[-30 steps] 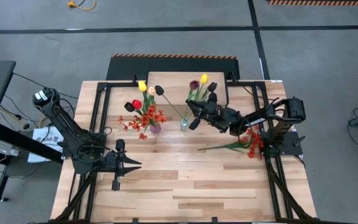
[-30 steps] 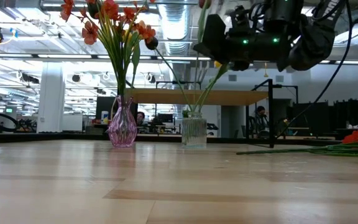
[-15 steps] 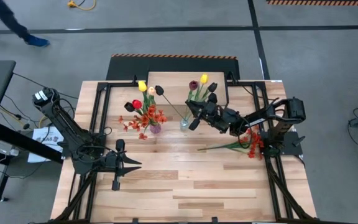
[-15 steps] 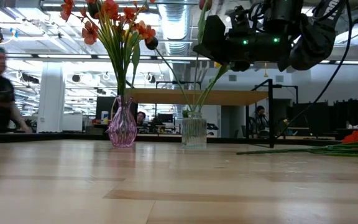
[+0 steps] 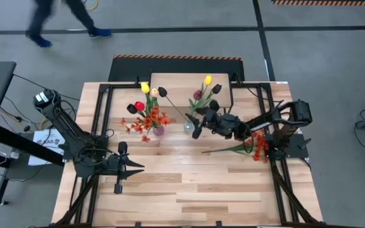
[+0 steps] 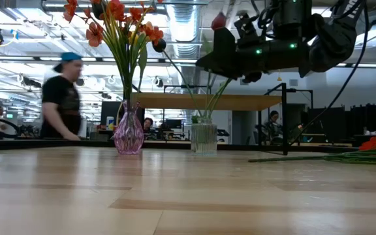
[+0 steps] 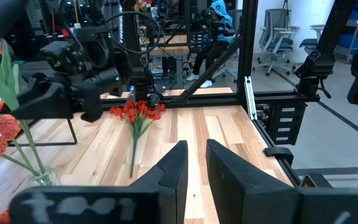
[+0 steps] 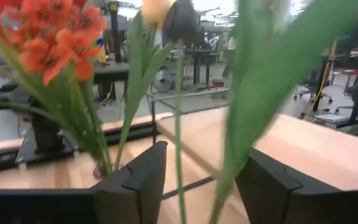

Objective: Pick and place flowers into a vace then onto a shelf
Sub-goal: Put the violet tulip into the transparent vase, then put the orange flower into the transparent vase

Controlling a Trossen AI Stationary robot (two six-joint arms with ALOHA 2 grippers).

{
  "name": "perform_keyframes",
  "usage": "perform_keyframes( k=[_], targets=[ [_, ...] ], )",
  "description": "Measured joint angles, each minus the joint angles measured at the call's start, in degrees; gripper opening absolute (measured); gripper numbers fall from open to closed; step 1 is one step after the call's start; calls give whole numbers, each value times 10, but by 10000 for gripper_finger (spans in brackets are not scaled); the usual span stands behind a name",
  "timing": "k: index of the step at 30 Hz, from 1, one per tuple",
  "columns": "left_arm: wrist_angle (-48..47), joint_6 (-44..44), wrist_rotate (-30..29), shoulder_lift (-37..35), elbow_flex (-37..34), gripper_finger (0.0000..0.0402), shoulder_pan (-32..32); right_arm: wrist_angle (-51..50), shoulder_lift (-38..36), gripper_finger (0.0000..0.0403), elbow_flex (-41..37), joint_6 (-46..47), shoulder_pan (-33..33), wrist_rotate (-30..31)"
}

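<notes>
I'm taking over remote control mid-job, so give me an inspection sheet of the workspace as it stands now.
Surface: plank table, near half bare.
Job's things: pink vase holds orange-red sprays and tulips; clear vase holds tulips; one red spray lies on the table; shelf at the far edge.
Clutter: nothing seen.
End effectors: right end effector open beside the clear vase, stems between its fingers; left end effector waits near the front left.
Cables: along the left arm.
Surroundings: person walking behind.

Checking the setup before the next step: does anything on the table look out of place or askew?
One orange-red spray lies flat on the table beside the right arm's base, not in either vase. The dark tulip leans far out of the clear vase toward the pink vase. Nothing looks spilled or damaged.
</notes>
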Motion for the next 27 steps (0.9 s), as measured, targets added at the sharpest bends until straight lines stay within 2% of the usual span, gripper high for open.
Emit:
perform_keyframes(
  k=[8,15,27],
  targets=[
    [0,0,0,0,0,46,0,-43,-12,211,0,-1,13,3],
    [0,0,0,0,0,46,0,-162,-76,214,0,-5,26,31],
    [0,-1,0,0,0,46,0,-334,-145,214,0,5,45,30]
  ],
)
